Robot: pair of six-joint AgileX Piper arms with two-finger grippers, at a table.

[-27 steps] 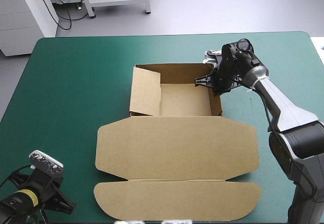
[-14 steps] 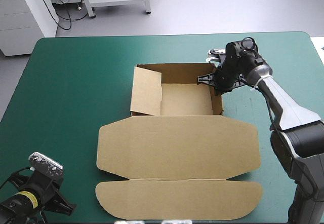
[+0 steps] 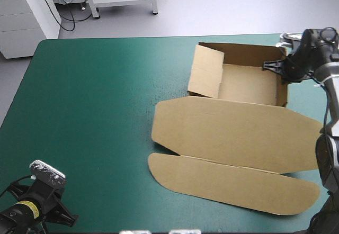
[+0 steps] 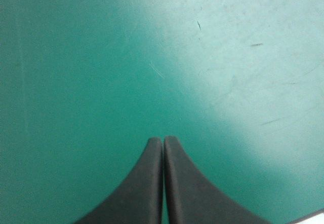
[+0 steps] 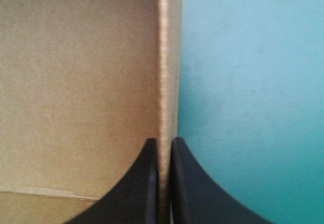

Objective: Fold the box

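The brown box (image 3: 233, 133) is seen as an open tray with its lid laid flat, set toward the far right of the teal-green cover (image 3: 95, 96). The tray's right wall is pinched between the right gripper (image 5: 163, 143). The left gripper (image 4: 163, 140) is held closed above bare cover at the near left corner.

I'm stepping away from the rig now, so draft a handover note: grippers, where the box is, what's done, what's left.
Right gripper: shut on the box, pinching its right wall near the far corner.
Left gripper: shut, empty, over bare teal-green cover at the near left corner.
Box: far right of the cover, open tray, lid flat toward the near edge.
Done: far and right walls raised.
Left: left flap leans inward, apparently untucked.
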